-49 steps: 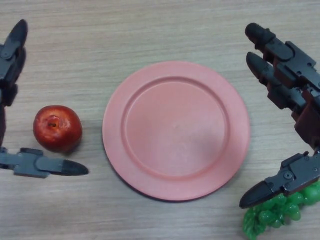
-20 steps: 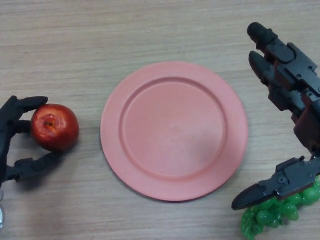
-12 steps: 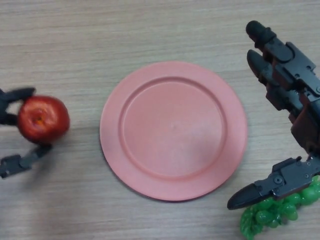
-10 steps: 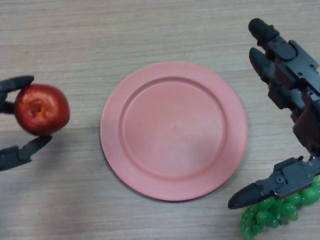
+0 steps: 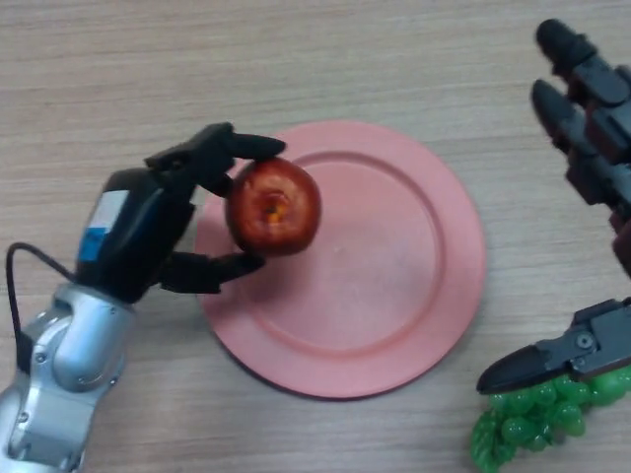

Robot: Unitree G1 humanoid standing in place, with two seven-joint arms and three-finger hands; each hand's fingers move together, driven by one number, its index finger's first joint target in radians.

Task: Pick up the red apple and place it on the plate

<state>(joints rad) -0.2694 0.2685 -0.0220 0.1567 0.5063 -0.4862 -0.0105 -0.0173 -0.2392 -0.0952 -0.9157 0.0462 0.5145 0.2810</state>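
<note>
The black left hand has its fingers and thumb curled around the round red apple and holds it over the left part of the round pink plastic plate, which lies on the light wooden table. The black right hand is at the right edge with straight, spread fingers, holding nothing, its thumb over a bunch of green plastic grapes.

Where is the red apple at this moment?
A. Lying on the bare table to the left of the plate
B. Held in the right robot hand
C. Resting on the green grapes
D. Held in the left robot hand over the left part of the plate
D: the left robot hand has its fingers and thumb curled around the apple, which shows over the left side of the plate.
</note>
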